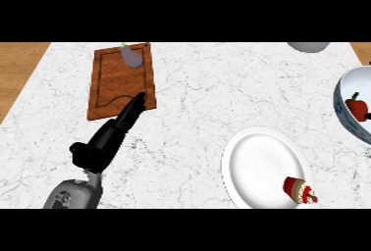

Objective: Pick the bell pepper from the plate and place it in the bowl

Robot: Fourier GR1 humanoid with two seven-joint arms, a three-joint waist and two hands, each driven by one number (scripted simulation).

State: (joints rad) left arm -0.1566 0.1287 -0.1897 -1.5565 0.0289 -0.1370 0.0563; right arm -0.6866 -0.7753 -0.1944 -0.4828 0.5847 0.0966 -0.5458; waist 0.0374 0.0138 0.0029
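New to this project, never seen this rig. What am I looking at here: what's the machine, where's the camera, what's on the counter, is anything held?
This is one view from the robot's head, looking steeply down at a marble counter. The robot is a humanoid; its left hand, black on a grey forearm, shows. Its fingers are straight, their tips at the near edge of a wooden cutting board, and it holds nothing. The right hand is out of view except for a black fingertip at the right edge.

On the board's far end lies an eggplant. At lower right a white plate carries a small cupcake. At the right edge a patterned bowl is partly cut off, with a red bell pepper already inside. A white dish peeks in at the top edge.
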